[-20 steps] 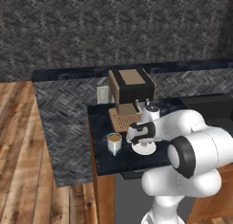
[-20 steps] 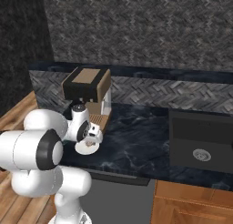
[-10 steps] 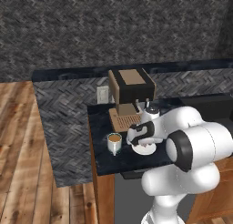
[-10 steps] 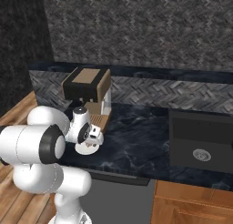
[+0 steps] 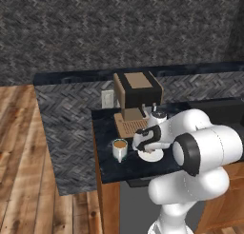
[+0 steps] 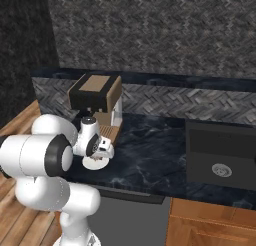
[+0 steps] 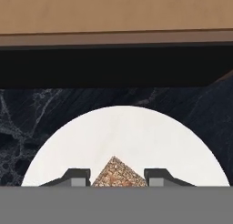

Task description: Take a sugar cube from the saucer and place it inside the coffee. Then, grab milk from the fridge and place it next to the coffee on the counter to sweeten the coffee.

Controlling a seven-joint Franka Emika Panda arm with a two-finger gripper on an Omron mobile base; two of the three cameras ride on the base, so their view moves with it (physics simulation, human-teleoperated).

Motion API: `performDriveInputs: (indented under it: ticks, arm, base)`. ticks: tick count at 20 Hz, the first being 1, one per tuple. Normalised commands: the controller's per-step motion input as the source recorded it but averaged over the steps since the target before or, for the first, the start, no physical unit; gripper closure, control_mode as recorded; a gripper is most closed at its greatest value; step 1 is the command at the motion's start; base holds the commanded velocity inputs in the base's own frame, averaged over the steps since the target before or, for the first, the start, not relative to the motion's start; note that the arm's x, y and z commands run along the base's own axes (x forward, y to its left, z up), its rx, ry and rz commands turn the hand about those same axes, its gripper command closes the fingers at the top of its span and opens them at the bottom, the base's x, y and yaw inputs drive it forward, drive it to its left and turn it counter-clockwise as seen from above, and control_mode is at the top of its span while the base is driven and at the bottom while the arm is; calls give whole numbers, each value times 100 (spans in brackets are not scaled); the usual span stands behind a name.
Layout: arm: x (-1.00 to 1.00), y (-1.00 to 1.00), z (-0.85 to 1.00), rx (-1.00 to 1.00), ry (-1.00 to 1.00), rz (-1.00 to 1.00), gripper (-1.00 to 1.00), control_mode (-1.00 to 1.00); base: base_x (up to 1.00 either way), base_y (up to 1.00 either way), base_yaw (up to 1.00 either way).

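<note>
Sugar cube (image 7: 119,173) sat on the saucer (image 7: 127,136), a speckled light-brown corner rising between my two dark fingertips (image 7: 77,176). My gripper (image 7: 119,178) had closed in on it, jaws drawn in against the cube from either side, pinching it. In the hand view the tips flanked the cube closely, the left one just beside its left slope, the right one just beside its right; exact contact was hard to judge, as the lower part of the cube was cut off at the edge of the view.

Saucer lay flat on the counter (image 5: 107,133), dark marbled top showing around its white rim. From the left base view my gripper (image 5: 145,150) was low over the saucer (image 5: 153,157), hand bent down from the forearm. The coffee (image 5: 120,149) stood just to the left of the saucer, near but apart, brown liquid visible at its top, upright.

Behind both stood the coffee machine (image 5: 137,96), brown and black, with its tan drip tray toward me. From the right base view the saucer (image 6: 92,164) showed partly under my hand, and a dark sink (image 6: 220,160) was set in the counter well off to the right
</note>
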Motion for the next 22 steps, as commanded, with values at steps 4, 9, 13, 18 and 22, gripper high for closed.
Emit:
performDriveInputs:
  ticks: [4,9,13,18,22]
  arm:
    - [0,-3,-1,0,0,0,100,-100]
    - [-13,-4,27,2,0,0,100,-100]
    - [-17,0,54,1,-1,1,100,-100]
    - [-9,0,54,0,0,0,100,-100]
    - [-8,6,49,0,0,0,100,-100]
  base:
    - [0,0,0]
    - [0,0,0]
    - [0,0,0]
    - [0,0,0]
    - [0,0,0]
